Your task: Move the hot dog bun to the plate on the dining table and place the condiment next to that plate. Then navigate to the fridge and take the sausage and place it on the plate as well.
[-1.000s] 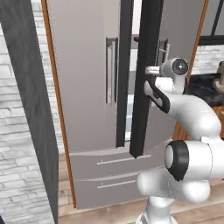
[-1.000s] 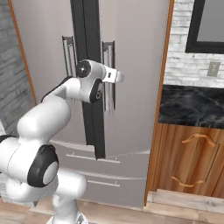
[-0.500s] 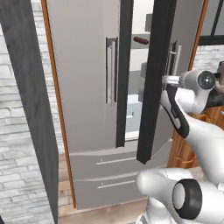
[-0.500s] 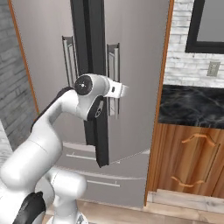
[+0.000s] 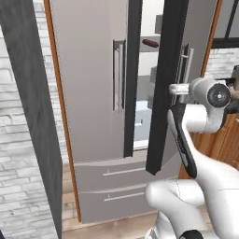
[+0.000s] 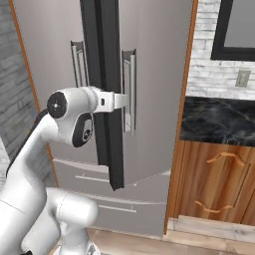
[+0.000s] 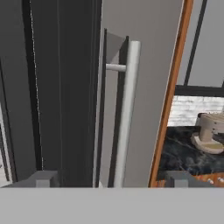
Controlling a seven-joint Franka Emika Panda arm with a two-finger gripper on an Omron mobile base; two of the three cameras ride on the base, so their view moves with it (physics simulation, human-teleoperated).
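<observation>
The grey-silver fridge stands ahead with its right door swung partly open, dark edge toward me. Through the gap, the dark reddish-brown sausage lies on an upper shelf. My gripper is at the outer face of that door, by its long vertical handle. From the right, the gripper reaches past the door edge to the handle. In the hand view the handle rises between my wide-apart fingertips; the gripper is open. Bun, plate, condiment and dining table are out of view.
A black marble counter over wooden cabinets adjoins the fridge on the right, with a tan appliance on it. A dark panel and brick wall close off the left. Two wide drawers sit below the doors.
The right fridge door has swung further open, and my arm has drawn back to the right with it. The shelves and the sausage inside have come into sight.
</observation>
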